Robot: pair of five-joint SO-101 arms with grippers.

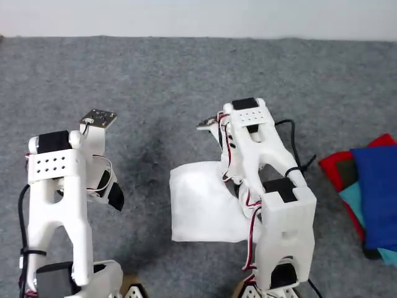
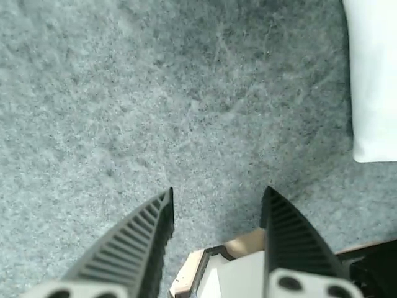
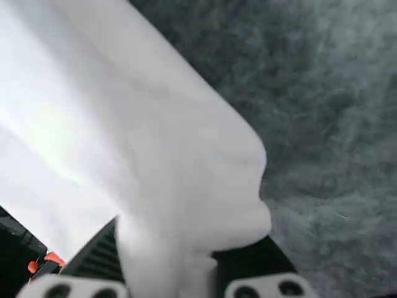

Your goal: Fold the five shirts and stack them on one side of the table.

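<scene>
White shirt (image 1: 201, 202): folded, lying mid-table (image 1: 155, 74), one edge sitting pinched in the right hand (image 3: 186, 267). Left hand (image 2: 218, 194): hanging released, fingers spread above the grey surface. Stacked shirts (image 1: 372, 186), blue topmost: resting at the table's right edge.

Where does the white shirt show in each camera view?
High view: white shirt at table centre, between the arms, partly under the right arm.
Left wrist view: its corner lies off to the side of the open jaws.
Right wrist view: close up, a fold between the jaws.
Shared landmark: grey carpet.
</scene>
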